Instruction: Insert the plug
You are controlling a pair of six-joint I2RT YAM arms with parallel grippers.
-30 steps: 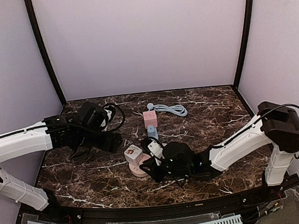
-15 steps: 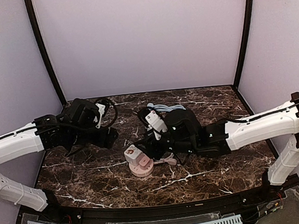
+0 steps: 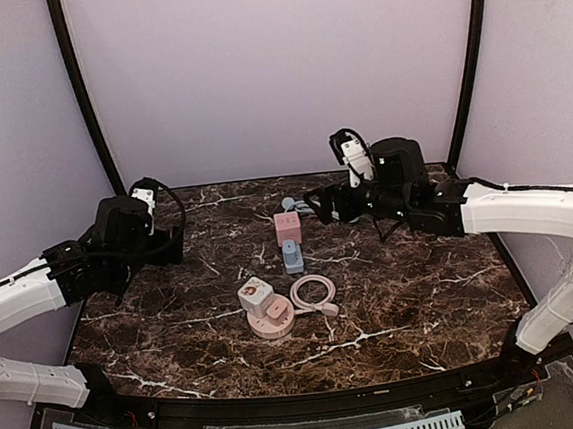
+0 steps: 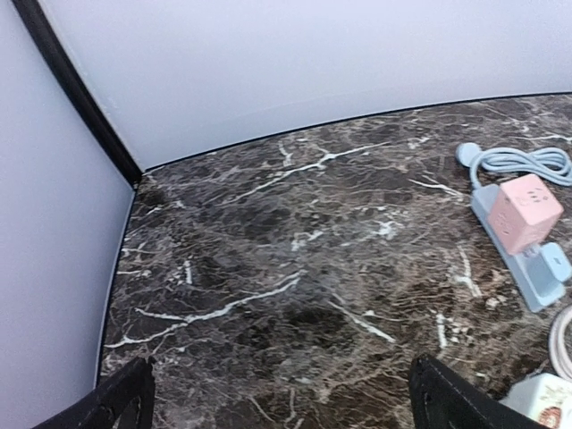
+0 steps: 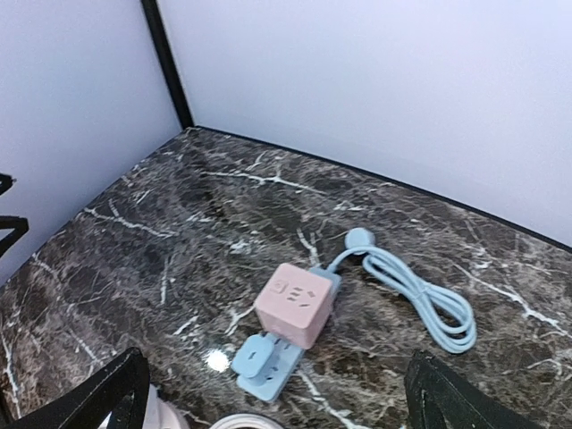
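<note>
A round pink socket base (image 3: 272, 324) sits at the table's middle front. A white cube adapter (image 3: 256, 296) and a small pink plug (image 3: 277, 315) sit on top of it, and the plug's pink cord (image 3: 313, 292) lies coiled beside it. My left gripper (image 3: 174, 246) hovers far left of the base, open and empty; the left wrist view shows its black fingertips (image 4: 121, 402) wide apart over bare marble. My right gripper (image 3: 316, 204) is raised at the back right, open and empty, with its fingertips (image 5: 451, 398) spread above the blue power strip (image 5: 268, 362).
The blue power strip (image 3: 292, 254) lies behind the base. It carries a pink cube socket (image 3: 288, 226) and a blue plug (image 5: 255, 350). Its blue cord (image 3: 328, 209) is bundled at the back. Lilac walls with black corner posts (image 3: 84, 102) enclose the table.
My right gripper opened, let go near the pink base and pulled up and back to the right. The pink cord now lies uncovered. My left arm drew back left and opened wider.
</note>
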